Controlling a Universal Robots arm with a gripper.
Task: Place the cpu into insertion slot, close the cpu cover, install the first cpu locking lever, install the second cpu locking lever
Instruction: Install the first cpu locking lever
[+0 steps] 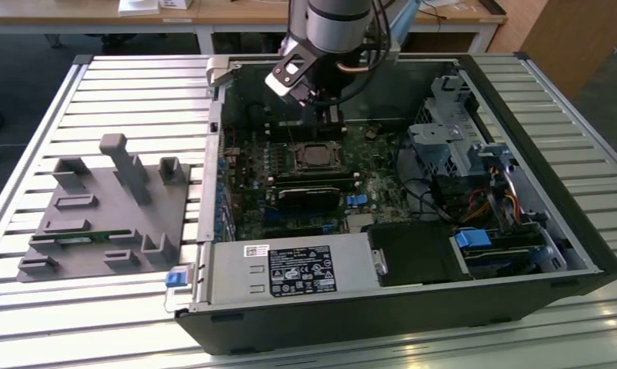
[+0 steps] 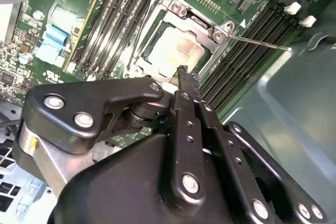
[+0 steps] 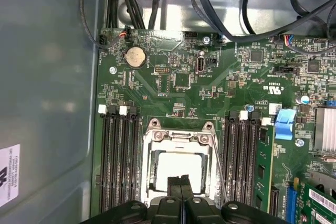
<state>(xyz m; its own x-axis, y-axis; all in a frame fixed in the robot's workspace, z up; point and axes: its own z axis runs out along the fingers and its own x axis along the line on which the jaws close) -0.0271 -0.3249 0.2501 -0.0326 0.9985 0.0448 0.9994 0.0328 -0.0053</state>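
Where the fingers are shown closed on each other and empty in the first wrist view, their tips are seen over the edge of the cpu, seated beneath the lowered cpu cover. A thin locking lever is seen standing out across the memory slots in the second wrist view. The open computer case on the slatted worktop is shown by the exterior view.

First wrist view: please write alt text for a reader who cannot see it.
The black gripper, fingers shut, hangs over the edge of a shiny silver frame cover lying flat around a dull silver square cpu, on a green motherboard with black memory slots.
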